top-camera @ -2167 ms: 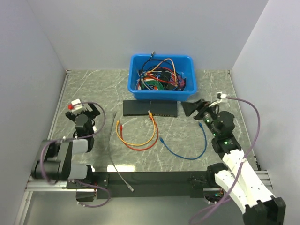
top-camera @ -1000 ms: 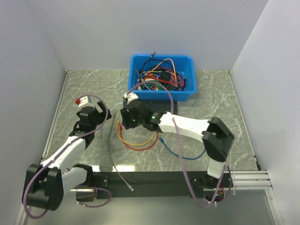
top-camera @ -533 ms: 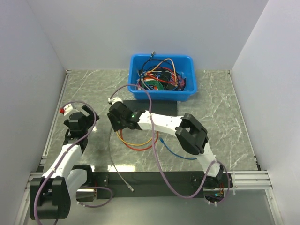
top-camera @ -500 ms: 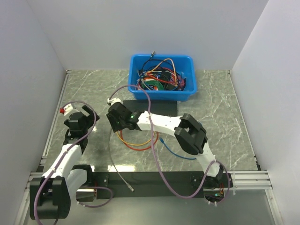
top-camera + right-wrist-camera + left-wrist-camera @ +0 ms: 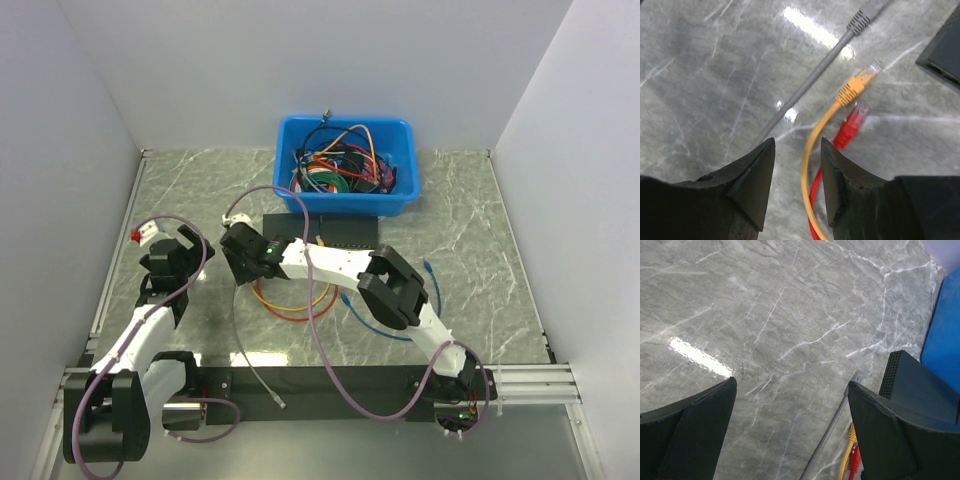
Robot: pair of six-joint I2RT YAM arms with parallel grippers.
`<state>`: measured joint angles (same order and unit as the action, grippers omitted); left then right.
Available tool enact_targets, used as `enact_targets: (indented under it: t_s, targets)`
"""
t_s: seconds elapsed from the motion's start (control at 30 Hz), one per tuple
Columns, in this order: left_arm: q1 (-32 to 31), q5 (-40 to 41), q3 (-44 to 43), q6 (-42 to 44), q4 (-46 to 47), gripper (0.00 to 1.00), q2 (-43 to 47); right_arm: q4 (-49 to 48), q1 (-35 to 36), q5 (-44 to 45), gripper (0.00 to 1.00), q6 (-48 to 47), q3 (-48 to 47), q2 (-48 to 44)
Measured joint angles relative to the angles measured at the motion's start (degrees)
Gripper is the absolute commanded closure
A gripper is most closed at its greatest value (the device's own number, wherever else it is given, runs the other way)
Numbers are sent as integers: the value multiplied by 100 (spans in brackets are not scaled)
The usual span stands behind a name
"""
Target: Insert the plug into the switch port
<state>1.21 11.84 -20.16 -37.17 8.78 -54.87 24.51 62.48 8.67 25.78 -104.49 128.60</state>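
Note:
The blue cable [image 5: 400,336] lies on the table right of centre, and its plug [image 5: 427,266] rests far from both grippers. The black switch [image 5: 350,232] lies in front of the bin, its left end crossed by my right arm; its corner shows in the right wrist view [image 5: 945,55] and the left wrist view [image 5: 915,385]. My right gripper [image 5: 240,272] reaches across to the left and hovers, open and empty [image 5: 797,145], over the yellow cable [image 5: 812,150]. My left gripper [image 5: 183,248] is wide open and empty [image 5: 792,384] over bare table.
A yellow plug [image 5: 860,82], a red plug [image 5: 852,120] and a grey cable [image 5: 840,42] lie under my right gripper. A blue bin [image 5: 345,165] of tangled cables stands behind the switch. White walls enclose the table.
My right arm has swung from the right side across the table to the left, over the yellow and red plugs. My left arm has moved only a little. The blue cable has not moved.

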Motion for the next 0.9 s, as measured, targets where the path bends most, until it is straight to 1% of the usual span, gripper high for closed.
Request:
enact_targets:
  t_s: [0.17,0.3,0.33,0.4,0.43,0.47,0.5,0.53,0.6,0.67,0.73,0.8,0.9]
  targets:
    - [0,-2,0,2,-2,1,2,31,0,7,52,39,-251,319]
    - [0,-4,0,2,-4,1,0,70,0,7,56,120,-264,522]
    - [0,-7,0,0,-4,1,0,72,0,13,62,122,-284,522]
    - [0,-7,0,2,-4,1,0,85,0,28,67,155,-284,529]
    - [0,-7,0,2,-4,1,0,85,0,39,81,164,-284,540]
    - [0,-7,0,2,-4,1,0,83,0,37,87,155,-282,540]
    - [0,-4,0,2,-4,1,2,83,0,42,90,170,-280,540]
    - [0,-2,0,2,-4,1,2,79,0,52,97,190,-260,540]
    - [0,0,0,4,-15,1,31,7,0,83,100,214,-168,501]
    - [0,-11,0,4,-50,4,151,-120,0,138,100,195,72,354]
    - [2,-101,0,-4,-131,3,417,-219,2,229,100,138,476,74]
    - [11,-275,2,-61,-227,2,964,-280,2,295,100,46,977,-372]
    - [9,-595,-9,-262,-278,4,1816,-424,2,387,100,-70,1604,-1174]
